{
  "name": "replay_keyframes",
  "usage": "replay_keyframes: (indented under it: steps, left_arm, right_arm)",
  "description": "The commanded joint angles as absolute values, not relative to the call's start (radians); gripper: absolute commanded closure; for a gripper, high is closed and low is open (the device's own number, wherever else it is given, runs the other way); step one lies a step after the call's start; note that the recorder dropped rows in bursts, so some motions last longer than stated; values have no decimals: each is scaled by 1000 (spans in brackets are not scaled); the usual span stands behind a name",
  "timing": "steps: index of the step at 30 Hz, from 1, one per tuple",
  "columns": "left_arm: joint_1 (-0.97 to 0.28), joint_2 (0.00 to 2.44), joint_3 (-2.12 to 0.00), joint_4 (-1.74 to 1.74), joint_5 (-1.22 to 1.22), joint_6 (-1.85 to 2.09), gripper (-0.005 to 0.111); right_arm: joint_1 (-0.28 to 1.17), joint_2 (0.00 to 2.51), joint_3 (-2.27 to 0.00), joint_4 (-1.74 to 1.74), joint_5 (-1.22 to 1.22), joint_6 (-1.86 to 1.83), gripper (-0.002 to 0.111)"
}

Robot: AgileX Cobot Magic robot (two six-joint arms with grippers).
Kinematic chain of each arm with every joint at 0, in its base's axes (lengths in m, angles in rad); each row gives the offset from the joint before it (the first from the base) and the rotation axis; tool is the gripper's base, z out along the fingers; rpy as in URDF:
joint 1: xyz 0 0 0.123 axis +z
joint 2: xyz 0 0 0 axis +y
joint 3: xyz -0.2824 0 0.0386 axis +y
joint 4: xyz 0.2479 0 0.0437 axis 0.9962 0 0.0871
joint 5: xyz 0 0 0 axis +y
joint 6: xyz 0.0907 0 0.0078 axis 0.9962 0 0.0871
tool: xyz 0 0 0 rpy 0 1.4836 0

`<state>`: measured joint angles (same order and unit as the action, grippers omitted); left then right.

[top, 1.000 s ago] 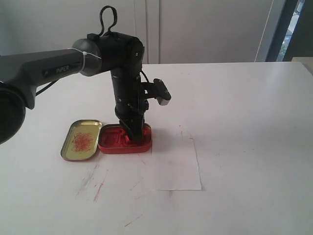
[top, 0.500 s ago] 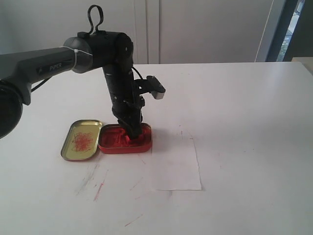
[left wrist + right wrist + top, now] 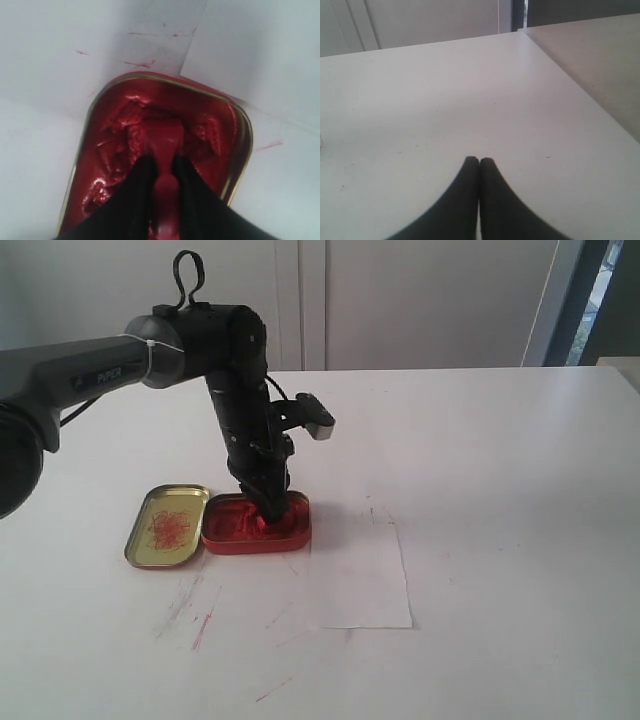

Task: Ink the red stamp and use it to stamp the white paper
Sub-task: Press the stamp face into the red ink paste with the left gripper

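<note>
Leaned a touch further left since a second ago, yet kept down in the red ink tin (image 3: 255, 542). Clamped narrowly with the left gripper (image 3: 161, 162) on the handle of the red stamp (image 3: 162, 145), base pressed into the glossy paste toward the tin's right end. Laid flat on the table (image 3: 500, 490) just right of the tin, the white paper (image 3: 362, 575), plain; just left of the tin, the open gold lid (image 3: 167, 525); elsewhere, right gripper (image 3: 479, 161) pinched together above the tabletop.
</note>
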<state>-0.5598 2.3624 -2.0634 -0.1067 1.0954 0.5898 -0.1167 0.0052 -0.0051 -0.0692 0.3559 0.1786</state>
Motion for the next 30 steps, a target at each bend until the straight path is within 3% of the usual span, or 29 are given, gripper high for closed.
replay_keyframes:
  steps: [1,15,30]
  left_arm:
    - [-552,2435,-2034,-66,988,576,107]
    - [-552,2435,-1898,-64,885,565,107]
    - [-552,2380,-1897,-42,919,553,107]
  right_arm:
    - [-121,0,0,-77,341,183,108]
    - [-121,0,0,-77,341,183,108]
    - [-121,0,0,-77,341,183,108]
